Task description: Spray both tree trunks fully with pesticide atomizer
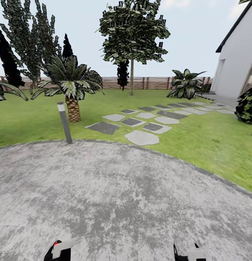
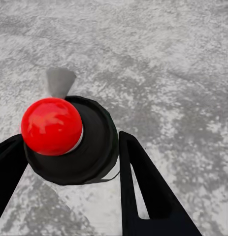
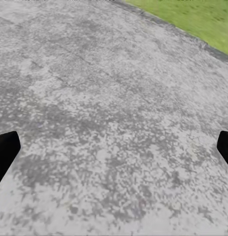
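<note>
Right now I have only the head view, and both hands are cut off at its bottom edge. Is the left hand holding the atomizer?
Observer: Yes. In the left wrist view, the left hand grips the atomizer by its black cap, red knob towards the camera.
Operator: And the right hand?
Observer: The right hand is open, with nothing between its fingers and grey paving beneath.

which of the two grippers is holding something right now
The left gripper: its fingers clamp the black-topped spray bottle. The right gripper is open over bare pavement.
</note>
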{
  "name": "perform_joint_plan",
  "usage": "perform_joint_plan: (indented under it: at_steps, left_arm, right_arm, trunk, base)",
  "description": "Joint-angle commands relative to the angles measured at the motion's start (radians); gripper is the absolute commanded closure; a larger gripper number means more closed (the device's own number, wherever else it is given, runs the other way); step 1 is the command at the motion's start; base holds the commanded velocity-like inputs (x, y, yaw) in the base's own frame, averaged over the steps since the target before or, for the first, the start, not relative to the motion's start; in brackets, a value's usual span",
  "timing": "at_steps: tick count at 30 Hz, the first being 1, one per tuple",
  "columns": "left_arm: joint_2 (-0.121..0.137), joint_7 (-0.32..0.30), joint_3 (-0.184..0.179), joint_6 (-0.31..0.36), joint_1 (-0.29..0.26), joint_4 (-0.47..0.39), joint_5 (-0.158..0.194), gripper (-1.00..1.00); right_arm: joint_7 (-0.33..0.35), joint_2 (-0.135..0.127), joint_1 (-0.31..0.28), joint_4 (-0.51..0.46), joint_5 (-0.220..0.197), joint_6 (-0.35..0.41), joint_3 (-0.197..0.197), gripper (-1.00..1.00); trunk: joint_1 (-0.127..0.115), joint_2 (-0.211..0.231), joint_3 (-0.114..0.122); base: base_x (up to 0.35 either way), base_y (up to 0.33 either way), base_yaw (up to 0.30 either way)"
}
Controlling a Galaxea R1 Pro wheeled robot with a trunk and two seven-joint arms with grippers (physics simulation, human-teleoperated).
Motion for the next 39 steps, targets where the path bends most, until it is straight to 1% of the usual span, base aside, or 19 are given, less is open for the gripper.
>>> perform_joint_plan:
  at_steps: [1,39]
  left_arm:
    - [0.0,0.0,0.0,0.0,0.0,0.0,0.0,1.0]
    - [0.0,0.008,0.001,0.001,0.0,0.001,0.0,1.0]
  right_arm:
    - [0.0,0.0,0.0,0.0,0.0,0.0,0.0,-1.0]
    - [0.0,0.0,0.0,0.002,0.002,0.0,0.001,-1.0]
  trunk:
    - [0.0,0.0,0.0]
    - [0.0,0.0,0.0]
  base:
    - [0.34,0.0,0.0]
    - [0.34,0.0,0.0]
